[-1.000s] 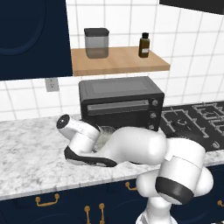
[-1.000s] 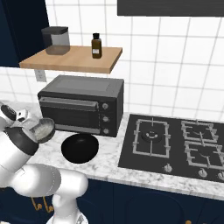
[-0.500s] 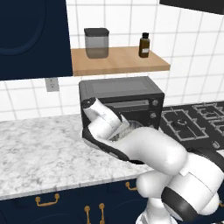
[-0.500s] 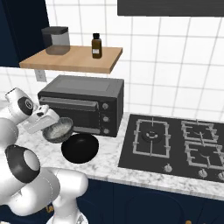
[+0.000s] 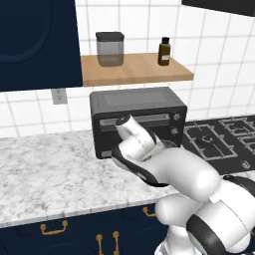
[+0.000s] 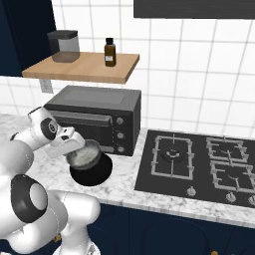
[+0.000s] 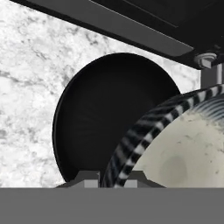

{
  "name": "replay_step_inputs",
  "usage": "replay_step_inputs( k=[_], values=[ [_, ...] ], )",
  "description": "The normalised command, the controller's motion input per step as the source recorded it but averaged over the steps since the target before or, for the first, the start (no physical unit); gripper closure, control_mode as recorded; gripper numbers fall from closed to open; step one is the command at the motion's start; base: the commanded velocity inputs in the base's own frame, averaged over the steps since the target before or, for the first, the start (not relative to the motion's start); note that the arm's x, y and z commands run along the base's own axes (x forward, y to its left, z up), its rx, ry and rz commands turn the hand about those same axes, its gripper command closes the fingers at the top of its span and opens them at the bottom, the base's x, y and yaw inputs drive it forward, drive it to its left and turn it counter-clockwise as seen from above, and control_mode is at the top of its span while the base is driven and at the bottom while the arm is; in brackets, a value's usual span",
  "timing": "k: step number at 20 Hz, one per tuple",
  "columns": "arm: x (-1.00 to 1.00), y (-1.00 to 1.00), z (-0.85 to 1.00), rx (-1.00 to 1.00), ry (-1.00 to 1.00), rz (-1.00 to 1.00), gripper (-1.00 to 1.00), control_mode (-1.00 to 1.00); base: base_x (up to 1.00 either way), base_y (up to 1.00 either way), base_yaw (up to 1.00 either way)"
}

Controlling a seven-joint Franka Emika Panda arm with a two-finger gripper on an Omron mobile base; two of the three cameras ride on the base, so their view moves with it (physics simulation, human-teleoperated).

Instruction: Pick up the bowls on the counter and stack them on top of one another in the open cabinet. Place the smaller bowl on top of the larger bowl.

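Right base view, left to right: two-finger gripper (image 6: 74, 148) carries the small black-and-white striped bowl with pale speckled inside (image 6: 84, 153), fingers pinching its rim, held in the air over the wide glossy black bowl (image 6: 91, 171). Black bowl sits on the white-and-grey marbled counter (image 6: 124, 182), just before the black toaster oven (image 6: 94, 117). Above the oven: tan wooden open shelf (image 6: 84, 67), carrying a grey lidded canister (image 6: 63, 46) and a brown bottle (image 6: 110, 52). Black stove top (image 6: 199, 164) at right.

Even bright rendered light, soft shadows, slightly coarse, no glare
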Motion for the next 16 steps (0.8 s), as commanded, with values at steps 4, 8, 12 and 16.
replay_step_inputs(
  k=[4, 8, 12, 16],
  values=[
    [0.21, -0.06, -0.38, 0.05, 0.00, 0.00, 1.00, -1.00, 0.00, 0.00, 0.00],
    [0.44, 0.00, -0.28, 0.02, 0.00, 0.00, -1.00, -1.00, 0.00, 0.00, 0.00],
    [0.18, 0.00, 0.00, 0.03, 0.00, 0.00, -1.00, -1.00, 0.00, 0.00, 0.00],
    [-0.60, 0.29, 0.23, 0.06, 0.00, 0.00, -1.00, -1.00, 0.00, 0.00, 0.00]
  ],
)
